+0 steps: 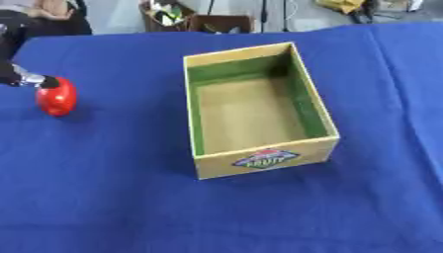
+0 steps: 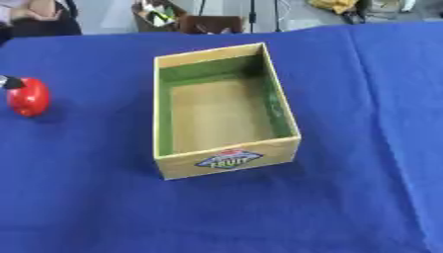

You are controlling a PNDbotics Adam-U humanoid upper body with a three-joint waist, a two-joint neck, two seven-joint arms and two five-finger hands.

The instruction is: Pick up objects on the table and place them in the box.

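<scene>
A wooden fruit box (image 1: 261, 156) stands open-topped near the middle of a table draped in a blue cloth (image 1: 112, 197), its inner walls green, its floor bare and holding nothing, and a diamond-shaped label (image 1: 266, 158) reading "FRUIT" on the near end wall. Well to the box's left, at the edge of the left eye view, a round red object (image 1: 56, 98), apple-like in shape, sits on the cloth. The robot's left hand (image 1: 26, 78), black with silver parts, comes in from the left edge and meets the top of the red object; only its tip shows, and whether the fingers are spread or closed around the object cannot be told. In the right eye view just a sliver of the hand appears at the frame's edge, touching the same red object. The right hand shows in neither view. Beyond the far edge of the table, a brown open container (image 1: 164, 15) with mixed contents stands on the floor.
</scene>
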